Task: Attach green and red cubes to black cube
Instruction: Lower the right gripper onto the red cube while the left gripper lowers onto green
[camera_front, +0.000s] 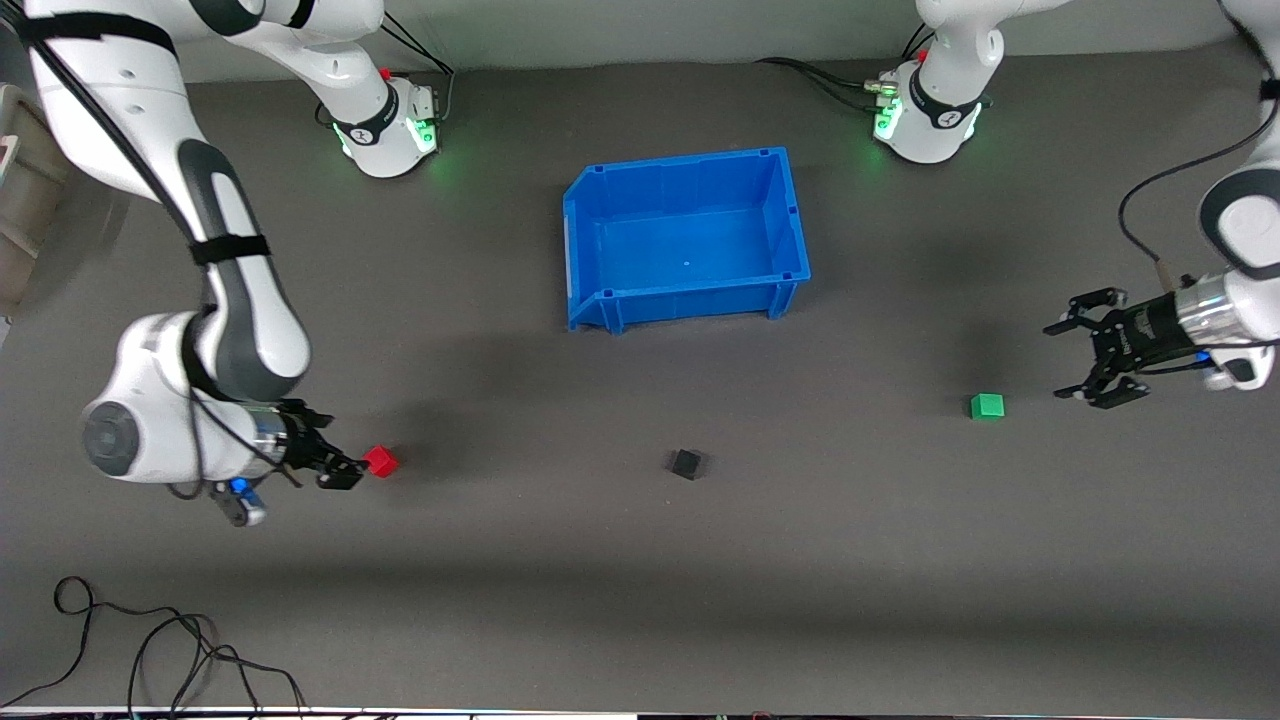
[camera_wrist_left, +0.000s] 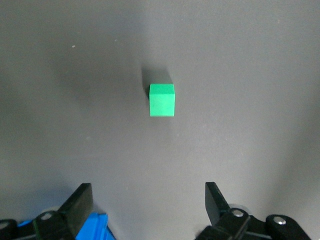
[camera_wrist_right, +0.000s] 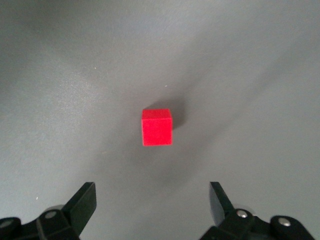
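The front view looks down from high up across the table (camera_front: 640, 600), facing the 2 robot bases along its top edge and taking in the whole surface. The left wrist view sits just above the left gripper (camera_wrist_left: 147, 210), looking down past its spread fingers at the green cube (camera_wrist_left: 162, 100) ahead of them; the front view shares that cube (camera_front: 987, 405). The right wrist view does likewise over the right gripper (camera_wrist_right: 152, 210), with the red cube (camera_wrist_right: 157, 127) ahead, also seen from the front (camera_front: 380, 461).
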